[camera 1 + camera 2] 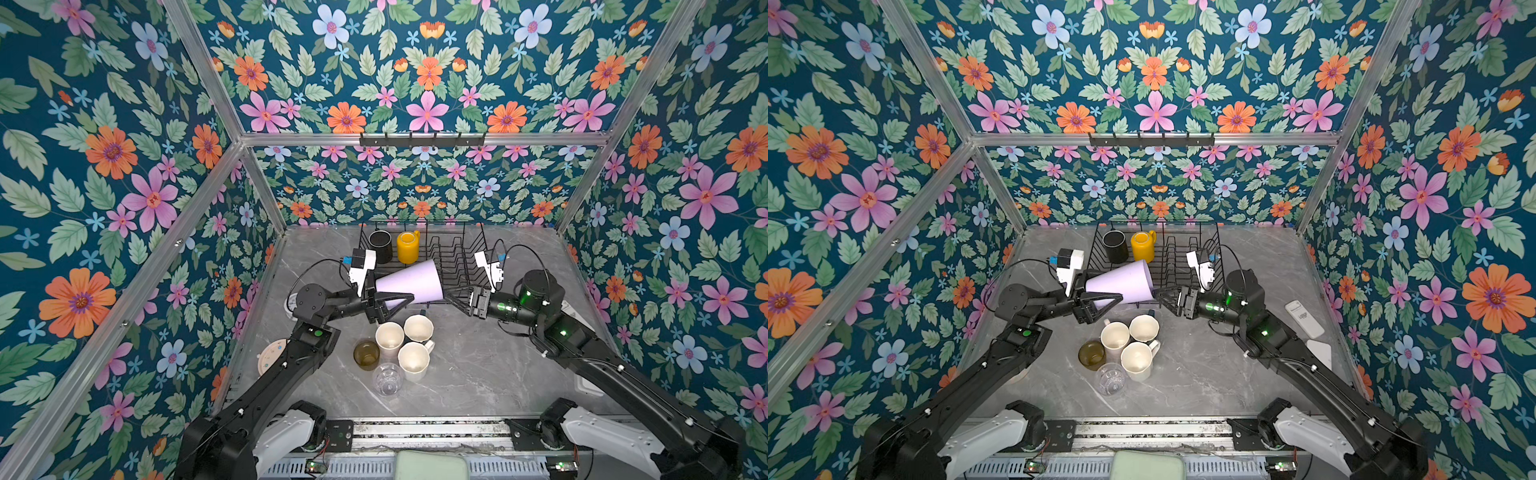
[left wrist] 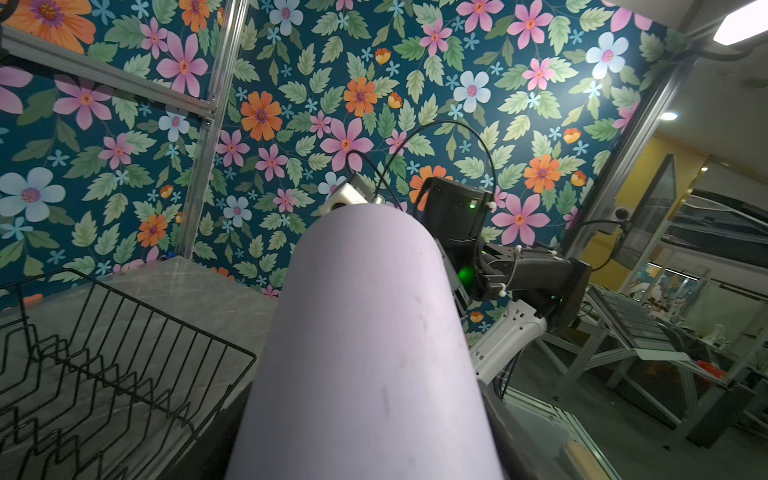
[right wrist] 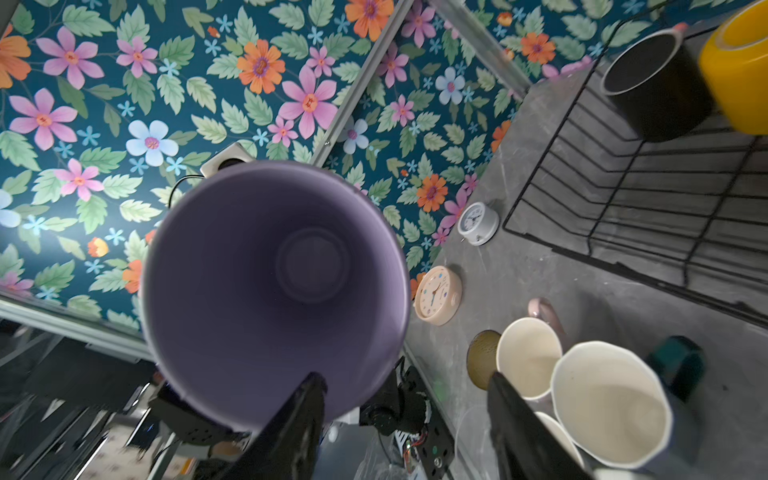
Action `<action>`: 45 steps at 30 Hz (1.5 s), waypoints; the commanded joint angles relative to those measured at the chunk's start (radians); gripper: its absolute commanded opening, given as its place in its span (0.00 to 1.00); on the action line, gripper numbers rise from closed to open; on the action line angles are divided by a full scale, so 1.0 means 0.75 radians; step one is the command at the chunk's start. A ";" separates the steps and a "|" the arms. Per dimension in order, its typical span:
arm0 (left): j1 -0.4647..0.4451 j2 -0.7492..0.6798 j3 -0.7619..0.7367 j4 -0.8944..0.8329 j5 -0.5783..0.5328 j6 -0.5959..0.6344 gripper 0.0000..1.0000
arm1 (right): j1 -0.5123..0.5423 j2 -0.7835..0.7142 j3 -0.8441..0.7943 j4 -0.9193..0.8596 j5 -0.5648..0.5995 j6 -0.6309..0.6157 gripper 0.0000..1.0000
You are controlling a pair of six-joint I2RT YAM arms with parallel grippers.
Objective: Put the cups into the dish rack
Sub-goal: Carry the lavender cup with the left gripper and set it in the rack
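- Lilac tumbler (image 1: 409, 282) hangs sideways in the air near the rack (image 1: 453, 253), its base clamped in the left gripper (image 1: 395, 297).
- Wide open, the right gripper (image 1: 451, 299) sits at its rim, holding nothing.
- Inside the rack stand the black mug (image 1: 380, 245) and the yellow mug (image 1: 408, 247).

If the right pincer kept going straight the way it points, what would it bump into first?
Most likely the open rim of the lilac tumbler, just ahead of the right pincer; exact depth is unclear.

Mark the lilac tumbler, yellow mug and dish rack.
lilac tumbler (image 1: 409, 280), a top view, on its side wall.
yellow mug (image 1: 407, 249), a top view, on its outer body.
dish rack (image 1: 449, 253), a top view, on its plate-slot prongs.
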 commanded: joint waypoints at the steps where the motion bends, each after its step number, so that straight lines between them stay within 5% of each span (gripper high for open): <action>1: 0.005 0.006 0.090 -0.325 -0.148 0.221 0.00 | 0.002 -0.094 -0.019 -0.231 0.215 -0.125 0.74; 10: -0.009 0.298 0.511 -0.827 -0.472 0.393 0.00 | 0.003 -0.388 -0.143 -0.510 0.516 -0.182 0.87; 28: -0.126 1.401 1.787 -1.722 -1.176 0.666 0.00 | 0.002 -0.686 -0.343 -0.778 0.630 -0.097 0.92; 45: -0.248 1.613 1.998 -1.868 -1.424 0.808 0.00 | 0.001 -0.738 -0.418 -0.798 0.613 -0.057 0.92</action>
